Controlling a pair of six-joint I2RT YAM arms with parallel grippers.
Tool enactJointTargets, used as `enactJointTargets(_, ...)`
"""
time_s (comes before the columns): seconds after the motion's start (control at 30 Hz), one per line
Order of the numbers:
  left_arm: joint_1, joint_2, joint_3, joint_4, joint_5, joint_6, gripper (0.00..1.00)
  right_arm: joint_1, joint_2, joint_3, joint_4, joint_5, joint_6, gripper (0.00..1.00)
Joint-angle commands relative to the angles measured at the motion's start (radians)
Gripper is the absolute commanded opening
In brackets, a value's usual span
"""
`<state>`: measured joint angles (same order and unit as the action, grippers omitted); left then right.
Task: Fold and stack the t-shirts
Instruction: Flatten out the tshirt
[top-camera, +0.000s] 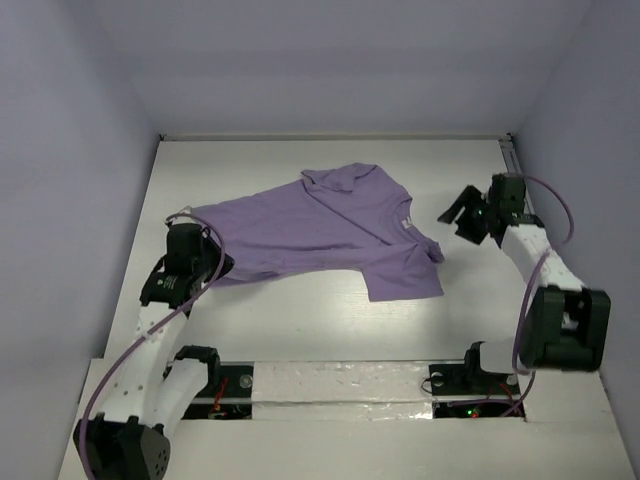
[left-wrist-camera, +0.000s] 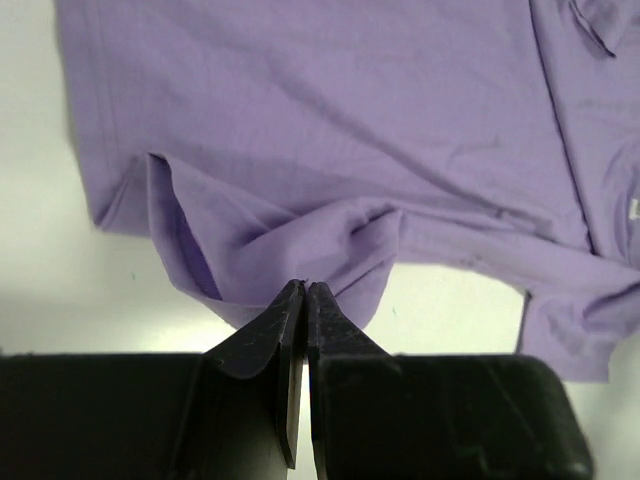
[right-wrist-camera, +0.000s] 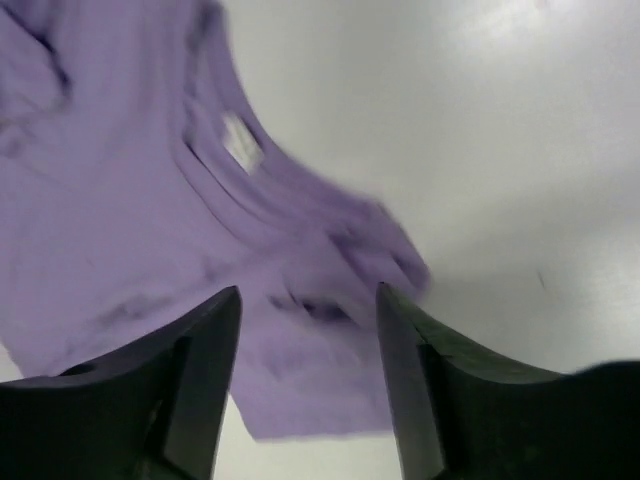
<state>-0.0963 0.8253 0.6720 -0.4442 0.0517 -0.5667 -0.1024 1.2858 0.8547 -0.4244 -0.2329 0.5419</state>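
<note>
One lavender-purple t-shirt (top-camera: 320, 230) lies spread out on the white table (top-camera: 300, 320), collar toward the right and one sleeve at the right. My left gripper (top-camera: 212, 265) sits at the shirt's near left corner. In the left wrist view its jaws (left-wrist-camera: 305, 287) are shut, pinching a raised, bunched fold of the t-shirt (left-wrist-camera: 350, 130) hem. My right gripper (top-camera: 458, 215) hovers just right of the right sleeve. In the blurred right wrist view the right gripper (right-wrist-camera: 308, 295) is open over the t-shirt (right-wrist-camera: 120, 200) sleeve, with nothing between its fingers.
Pale walls enclose the table on the left, back and right. A metal rail (top-camera: 512, 150) runs along the back right corner. A taped strip (top-camera: 340, 380) marks the near edge between the two arm bases. A white neck label (top-camera: 406, 222) shows on the shirt.
</note>
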Motion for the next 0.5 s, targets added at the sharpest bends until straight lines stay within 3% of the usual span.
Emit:
enactJointTargets(0.0,-0.016,-0.093,0.025,-0.134,0.008,-0.057,0.0,0.023,0.256,0.193,0.231,-0.092,-0.051,0.69)
enactJointTargets(0.07,-0.016,-0.151,0.005,-0.151,0.02,-0.094,0.0,0.067,0.402,0.382,0.182,-0.077,-0.11,0.73)
enactJointTargets(0.23,-0.016,-0.225,-0.017,-0.182,0.031,-0.15,0.0,0.104,0.738,0.596,0.187,-0.106,-0.109,0.79)
enactJointTargets(0.4,-0.016,-0.209,0.067,-0.188,-0.033,-0.127,0.0,0.167,0.883,0.728,0.15,-0.16,-0.129,0.8)
enactJointTargets(0.47,-0.016,-0.168,0.092,-0.171,-0.042,-0.118,0.0,0.167,0.909,0.748,0.156,-0.183,-0.12,0.75)
